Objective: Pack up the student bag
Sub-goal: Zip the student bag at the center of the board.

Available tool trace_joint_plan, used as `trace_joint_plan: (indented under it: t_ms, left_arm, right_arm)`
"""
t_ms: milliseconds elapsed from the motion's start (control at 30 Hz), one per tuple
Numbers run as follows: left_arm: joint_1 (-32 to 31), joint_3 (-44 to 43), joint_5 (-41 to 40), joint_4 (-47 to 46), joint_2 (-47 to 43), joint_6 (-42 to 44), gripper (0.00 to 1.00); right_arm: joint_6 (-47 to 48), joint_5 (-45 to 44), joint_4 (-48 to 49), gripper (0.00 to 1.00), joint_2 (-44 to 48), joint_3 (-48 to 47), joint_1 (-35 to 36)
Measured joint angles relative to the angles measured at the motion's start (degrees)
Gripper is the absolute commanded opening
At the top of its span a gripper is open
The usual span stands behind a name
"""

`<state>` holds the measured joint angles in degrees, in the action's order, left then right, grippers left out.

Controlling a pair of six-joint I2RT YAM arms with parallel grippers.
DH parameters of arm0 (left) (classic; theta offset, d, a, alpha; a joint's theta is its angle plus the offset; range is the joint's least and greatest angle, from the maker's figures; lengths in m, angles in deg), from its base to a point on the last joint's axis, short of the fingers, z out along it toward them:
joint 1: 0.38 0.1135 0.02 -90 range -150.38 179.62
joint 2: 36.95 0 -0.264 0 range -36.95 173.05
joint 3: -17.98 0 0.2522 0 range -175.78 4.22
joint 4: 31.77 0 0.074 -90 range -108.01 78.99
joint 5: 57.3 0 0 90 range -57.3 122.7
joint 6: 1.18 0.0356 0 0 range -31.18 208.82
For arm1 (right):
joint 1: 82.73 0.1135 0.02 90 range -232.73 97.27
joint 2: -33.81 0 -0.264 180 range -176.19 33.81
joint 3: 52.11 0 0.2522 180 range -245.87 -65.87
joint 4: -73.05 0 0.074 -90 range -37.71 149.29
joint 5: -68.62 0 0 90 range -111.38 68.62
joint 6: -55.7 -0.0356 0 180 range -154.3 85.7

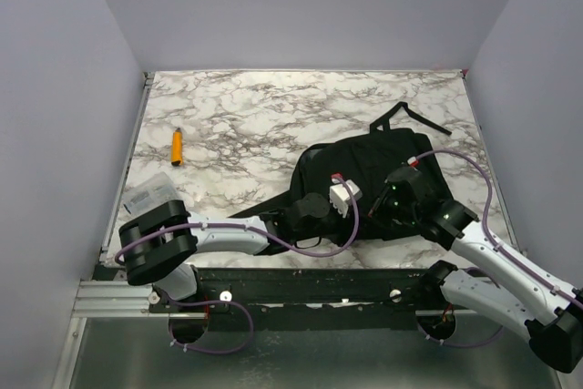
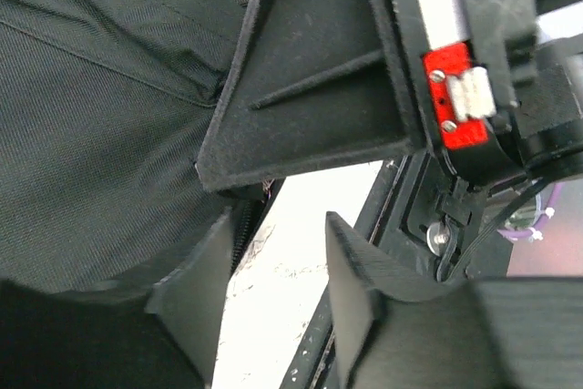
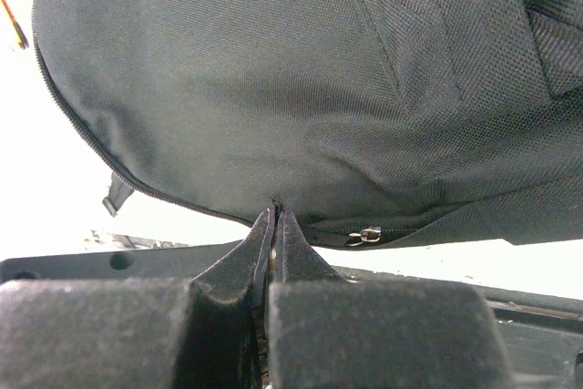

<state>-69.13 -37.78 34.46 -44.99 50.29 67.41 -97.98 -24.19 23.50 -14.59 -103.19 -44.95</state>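
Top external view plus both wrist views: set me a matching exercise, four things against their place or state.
Things:
1. student bag
2. orange marker
3. left tool
4. right tool

Places or states:
A. shut, tips at the bag's edge
B. lying on the left part of the marble table, apart from the bag
C. open, bare table visible between its fingers
D. on the right part of the table, straps trailing toward the far edge

Pairs: 1-D, 2-B, 3-C, 4-A.
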Motion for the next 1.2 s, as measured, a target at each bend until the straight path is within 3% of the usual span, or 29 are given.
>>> trace_joint_plan:
  t_ms: [433, 667, 767, 900, 933, 1000, 1100, 1200]
  left_arm:
    - [0.02, -2.38, -2.78, -4.07, 4.98, -8.83, 0.38]
    - [0.9, -3.1, -3.39, -4.66, 7.21, -13.4, 0.31]
    - [0.94, -3.65, -3.89, -4.98, 7.72, -14.67, 0.23]
    - [1.14, -3.65, -4.7, -5.05, 7.8, -14.95, 0.0]
    - [1.16, -3.65, -4.94, -4.98, 7.82, -14.91, 0.0]
    - [1.2, -3.65, -5.35, -5.01, 7.93, -14.71, 0.0]
    - [1.16, -3.65, -5.49, -5.62, 7.93, -14.36, 0.0]
    - [1.2, -3.63, -5.49, -6.43, 7.93, -14.16, 0.0]
  right_arm:
    - [-3.98, -0.92, -1.66, 0.0, 3.19, -0.02, 0.0]
    - [-5.03, -1.01, -2.25, 0.01, 3.58, -0.02, 0.0]
    - [-5.31, -1.36, -2.25, 0.01, 4.24, -0.02, -0.02]
    - [-5.38, -1.51, -2.34, 0.01, 4.48, -0.02, -0.02]
    - [-5.35, -1.66, -2.34, 0.01, 4.5, -0.02, -0.02]
    - [-5.2, -1.97, -2.38, 0.11, 4.57, -0.09, -0.02]
    - [-4.42, -4.17, -5.14, 0.58, 4.48, -2.08, 0.0]
    - [-2.82, -8.96, -10.67, 0.7, 4.59, -6.34, 0.04]
